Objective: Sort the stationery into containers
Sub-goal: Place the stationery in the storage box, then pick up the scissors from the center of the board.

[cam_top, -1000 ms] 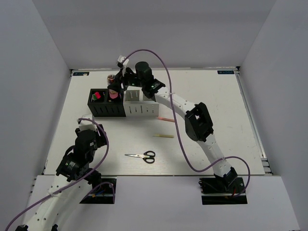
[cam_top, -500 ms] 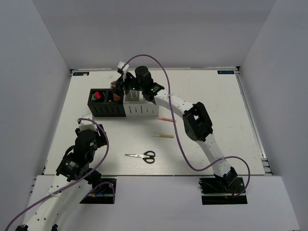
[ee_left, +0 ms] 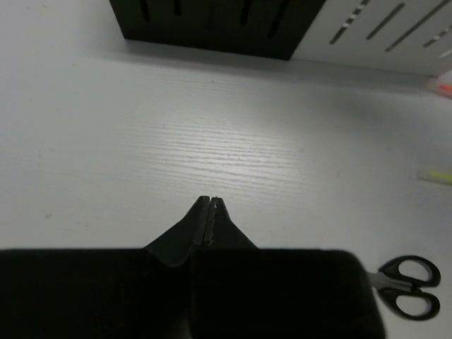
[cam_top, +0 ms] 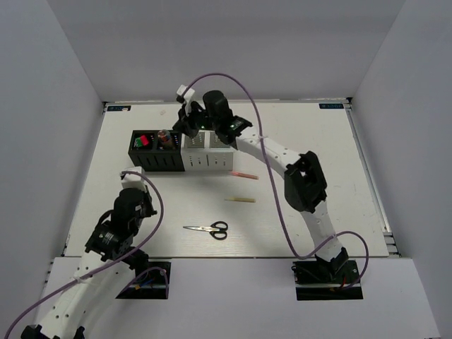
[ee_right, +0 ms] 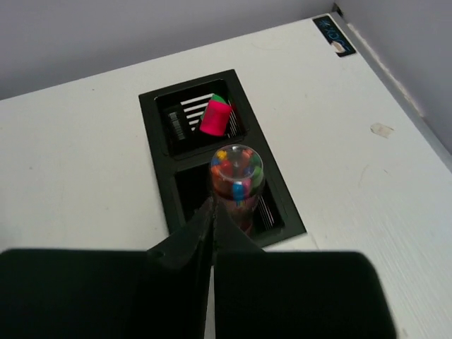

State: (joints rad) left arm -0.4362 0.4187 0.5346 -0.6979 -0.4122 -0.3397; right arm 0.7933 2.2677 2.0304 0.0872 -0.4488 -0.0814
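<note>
Top view: the right gripper hangs over the row of holders, just above the tube standing in the second black compartment. The markers sit one compartment further left. The scissors, pencil and pen lie loose on the table, well back from that gripper. They look unsorted.

Left wrist view: the left gripper has its fingers together and holds nothing, well above the table. The black holder front is ahead of it and the scissors are near its right side. It is likely parked clear of the other arm's reach.

Right wrist view: the fingers are pressed together and empty. The tube stands upright just beyond the tips; whether they touch I cannot tell. Only this view shows the coloured bits inside the tube. Only the top view shows all three loose pieces whole.
</note>
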